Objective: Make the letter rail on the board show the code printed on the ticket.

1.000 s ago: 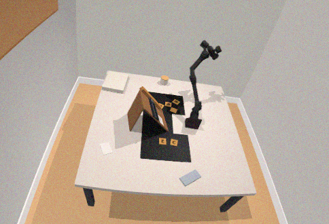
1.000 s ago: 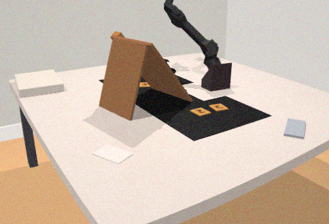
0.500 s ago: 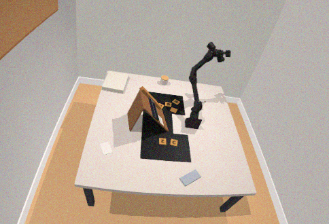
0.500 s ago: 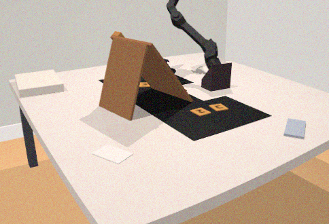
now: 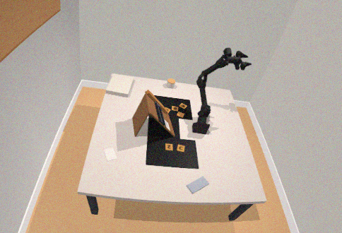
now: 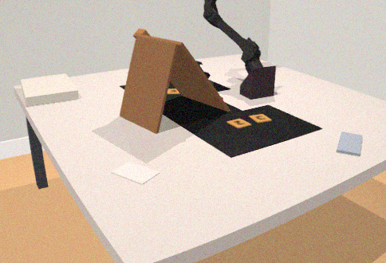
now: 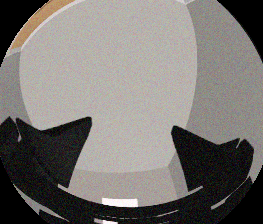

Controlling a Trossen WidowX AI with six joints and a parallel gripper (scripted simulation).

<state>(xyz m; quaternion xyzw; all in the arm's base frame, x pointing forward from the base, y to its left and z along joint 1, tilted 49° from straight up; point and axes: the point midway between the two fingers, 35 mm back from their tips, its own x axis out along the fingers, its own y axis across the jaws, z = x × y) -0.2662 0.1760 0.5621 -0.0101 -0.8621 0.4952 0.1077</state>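
My gripper (image 5: 248, 59) (image 7: 134, 126) is open and empty, raised high above the right of the table, far from the tiles. The wooden board (image 5: 140, 119) (image 6: 145, 81) stands like a tent; its sloped face carries the dark rail (image 5: 160, 112) and a small white patch (image 5: 167, 123), whose print is unreadable. Two orange letter tiles lie on the front black mat: one (image 5: 169, 147) (image 6: 238, 123) on the left and one (image 5: 181, 148) (image 6: 260, 118) on the right. Several more tiles, including one (image 5: 182, 106) at the far right, lie on the back mat, one partly hidden by the board. Whether the rail holds tiles is unclear.
A pale box (image 5: 120, 85) (image 6: 49, 87) lies at the back left. An orange-topped cup (image 5: 171, 82) stands at the back edge. A white card (image 5: 110, 154) (image 6: 135, 173) lies at front left, and a blue slab (image 5: 198, 185) (image 6: 350, 143) near the front edge.
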